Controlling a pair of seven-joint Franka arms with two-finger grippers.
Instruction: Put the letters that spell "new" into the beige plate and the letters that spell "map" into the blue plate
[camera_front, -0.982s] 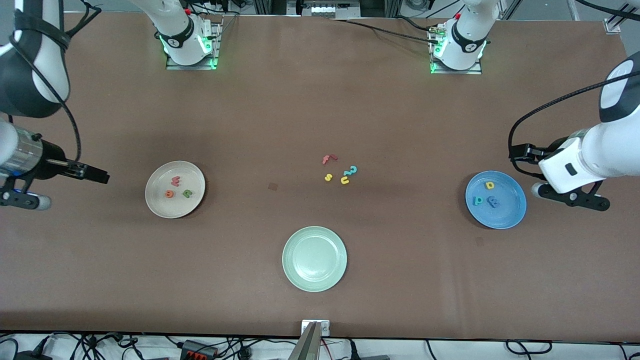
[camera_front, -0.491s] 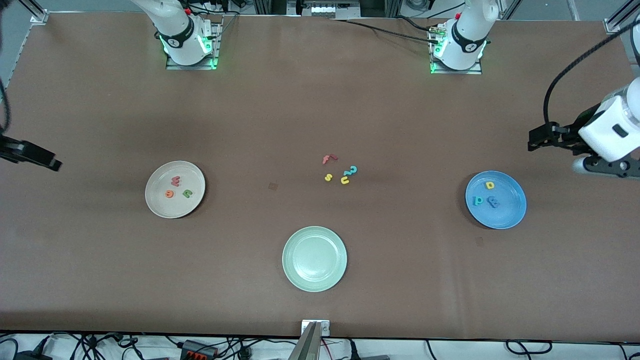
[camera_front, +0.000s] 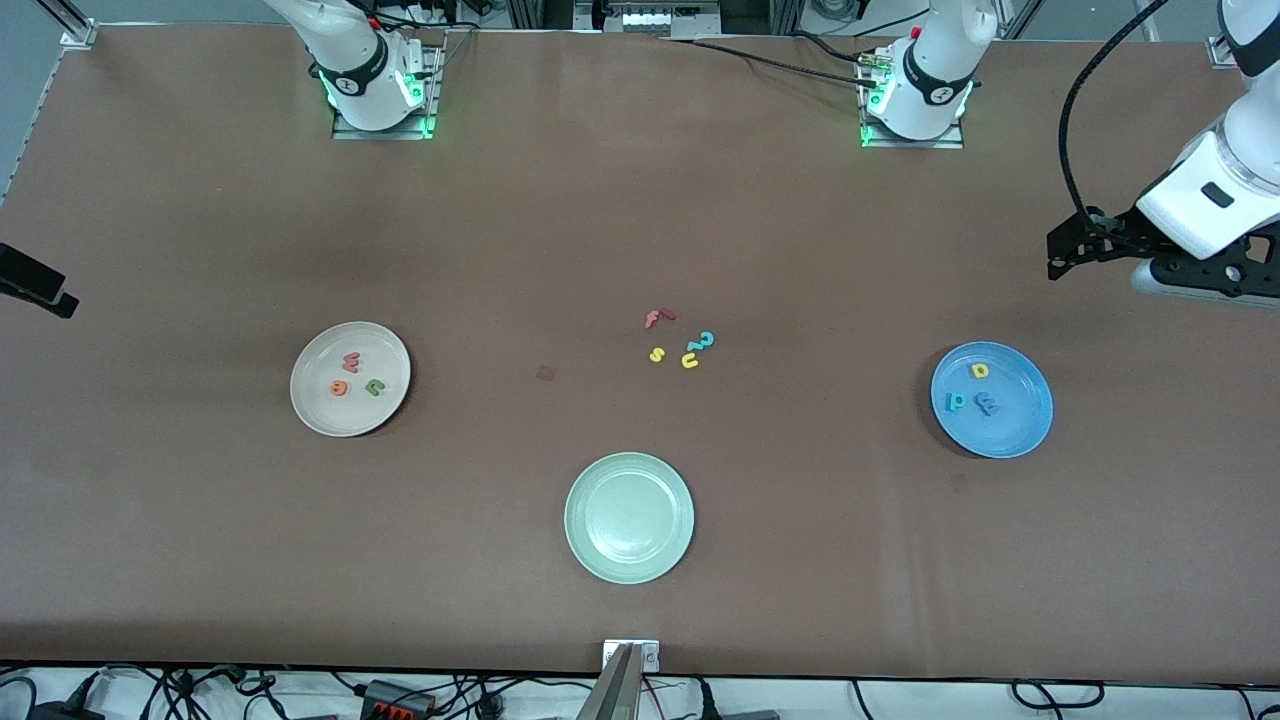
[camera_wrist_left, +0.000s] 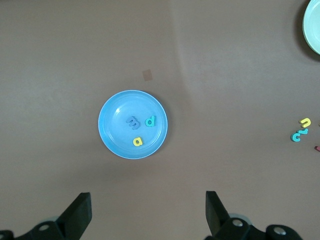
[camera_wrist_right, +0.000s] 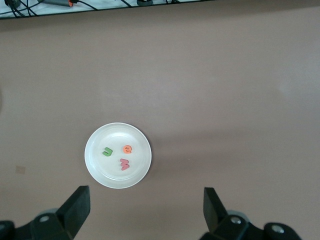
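The beige plate lies toward the right arm's end of the table. It holds the pinkish-red w, the orange e and the green n. The blue plate lies toward the left arm's end. It holds the yellow a, the teal p and the blue m. My left gripper hangs open and empty over bare table beside the blue plate. My right gripper is open and empty at the table's edge, away from the beige plate.
A pale green plate with nothing on it sits nearest the front camera, mid-table. Loose letters lie in the middle: a red f, a yellow s, a yellow u and a teal squiggle.
Both arms have risen and drawn back from their plates toward the table's ends. The letters and plates have not moved.
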